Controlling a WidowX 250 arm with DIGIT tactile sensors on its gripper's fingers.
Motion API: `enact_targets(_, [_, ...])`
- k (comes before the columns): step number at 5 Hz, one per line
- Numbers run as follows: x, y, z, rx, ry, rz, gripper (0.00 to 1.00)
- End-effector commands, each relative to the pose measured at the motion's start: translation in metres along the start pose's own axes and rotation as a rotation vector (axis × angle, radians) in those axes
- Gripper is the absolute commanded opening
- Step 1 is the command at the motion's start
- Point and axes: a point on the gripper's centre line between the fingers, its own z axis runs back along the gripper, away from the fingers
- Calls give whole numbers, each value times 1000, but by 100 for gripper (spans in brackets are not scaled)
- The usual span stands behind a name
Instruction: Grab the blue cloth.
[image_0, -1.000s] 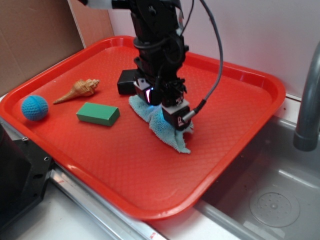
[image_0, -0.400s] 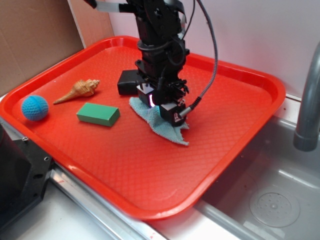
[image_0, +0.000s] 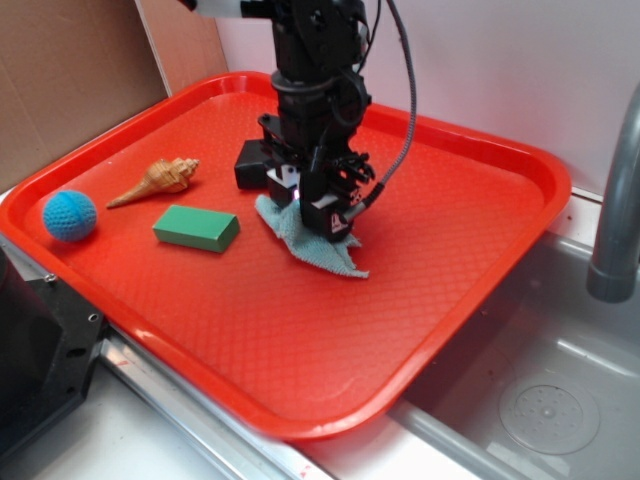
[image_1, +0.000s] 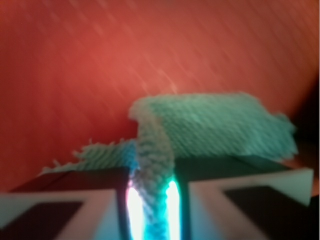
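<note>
In the exterior view the gripper (image_0: 322, 218) stands just above the middle of the frame, pointing down onto the blue cloth (image_0: 315, 243), which lies on the red tray (image_0: 470, 225) a little left of center and spreads out toward the lower right from under the fingers. From here the cloth looks mostly flat on the tray surface, so the grab seems made but the cloth is not clearly lifted — whether any of it is off the tray I cannot tell from this angle. To the left sit a green block (image_0: 196, 227), a seashell (image_0: 155, 180) above it, and a bright blue knitted ball (image_0: 69, 216) near the tray's left rim; all three are well apart from the cloth and none blocks the arm. A grey pipe (image_0: 615, 190) and a sink basin (image_0: 520, 400) fill the right and lower right of the frame, clear of the work. The wrist view, blurred, settles the grip: the two fingers (image_1: 75, 200) at the bottom edge are closed on a bunched ridge of the cloth (image_1: 210, 130) running up between them, with the rest of the fabric folded over toward the upper right against the red tray floor (image_1: 100, 60). What is left, as I judge it, is little — perhaps only raising the cloth to prove the hold.
</note>
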Motion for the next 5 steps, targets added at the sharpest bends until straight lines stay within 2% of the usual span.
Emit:
enact_targets(1, [6,-3,86,-30,-140,130,0])
enact_targets(3, [-25,15,156,-70,-228,279,0])
enact_targets(5, [-43,27,162,-102,-251,312,0])
